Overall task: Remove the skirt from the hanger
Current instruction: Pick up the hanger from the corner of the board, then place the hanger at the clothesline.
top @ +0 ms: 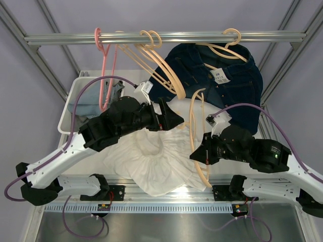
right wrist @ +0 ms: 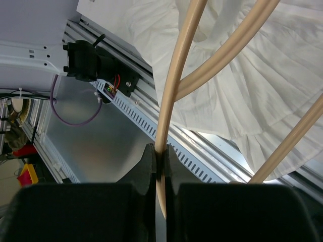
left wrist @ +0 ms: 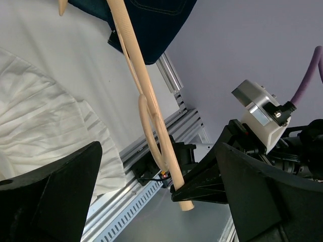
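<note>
While my right tool (right wrist: 162, 151) pinches the hanger (right wrist: 174, 85) tight | left tool (top: 171, 117) wide, empty | I'd take hanger's hook end with left, skirt (top: 151, 156) already lying free

Robot lab or test cell: bare aluminium frame (top: 166, 37) across the top, plain grey walls (top: 166, 12), cabled arms (top: 55, 164) bolted to a rail (top: 171, 194) at the bottom.
</note>
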Robot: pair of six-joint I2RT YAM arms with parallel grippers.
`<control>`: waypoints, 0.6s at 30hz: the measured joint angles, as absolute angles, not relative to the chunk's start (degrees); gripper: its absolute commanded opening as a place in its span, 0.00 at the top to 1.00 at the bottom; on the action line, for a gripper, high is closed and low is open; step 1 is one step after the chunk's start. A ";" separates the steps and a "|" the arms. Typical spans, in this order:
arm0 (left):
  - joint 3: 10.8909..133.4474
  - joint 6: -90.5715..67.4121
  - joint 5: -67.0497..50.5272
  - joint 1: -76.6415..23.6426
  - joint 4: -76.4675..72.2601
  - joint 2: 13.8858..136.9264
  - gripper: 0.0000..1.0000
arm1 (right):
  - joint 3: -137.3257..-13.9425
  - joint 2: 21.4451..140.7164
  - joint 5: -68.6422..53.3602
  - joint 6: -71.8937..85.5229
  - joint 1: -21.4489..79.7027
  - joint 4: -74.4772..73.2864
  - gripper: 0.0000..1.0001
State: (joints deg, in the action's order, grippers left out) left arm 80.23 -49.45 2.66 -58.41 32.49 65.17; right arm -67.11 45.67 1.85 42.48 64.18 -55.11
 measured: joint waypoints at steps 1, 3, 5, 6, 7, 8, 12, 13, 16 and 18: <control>80.23 -50.09 2.68 -58.46 32.49 65.41 0.01 | -67.46 46.00 1.85 42.17 64.18 -55.07 1.00; 80.23 -51.20 2.94 -58.87 32.51 66.13 0.01 | -68.20 46.65 1.85 41.67 64.18 -55.09 1.00; 80.23 -52.80 3.22 -59.68 32.60 67.72 0.06 | -69.23 48.10 1.85 40.73 64.18 -54.92 1.00; 80.23 -53.30 3.42 -59.88 32.69 68.14 0.08 | -69.34 48.73 1.83 40.38 64.18 -54.74 1.00; 80.23 -53.89 3.81 -60.18 32.69 68.55 0.14 | -69.65 49.36 1.83 40.05 64.18 -54.74 1.00; 80.25 -54.39 4.32 -60.31 32.75 68.90 0.18 | -69.91 50.04 1.80 39.70 64.18 -54.65 1.00; 80.55 -56.01 6.37 -60.47 33.12 69.91 0.61 | -70.06 51.18 1.08 38.72 64.18 -54.46 1.00; 80.79 -56.16 6.98 -60.47 33.21 70.15 0.78 | -70.06 51.11 0.86 38.50 64.18 -54.48 1.00; 81.93 -56.53 8.49 -60.47 33.78 70.96 1.00 | -70.06 50.57 0.86 37.71 64.18 -54.48 0.95; 82.70 -57.06 8.75 -60.64 33.69 71.46 1.00 | -70.15 50.13 1.02 37.15 64.18 -54.83 0.73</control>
State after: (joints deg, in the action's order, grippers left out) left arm 82.70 -57.06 8.75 -60.64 33.69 71.46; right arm -70.15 50.13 1.02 37.15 64.18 -54.83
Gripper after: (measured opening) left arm 0.038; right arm 0.118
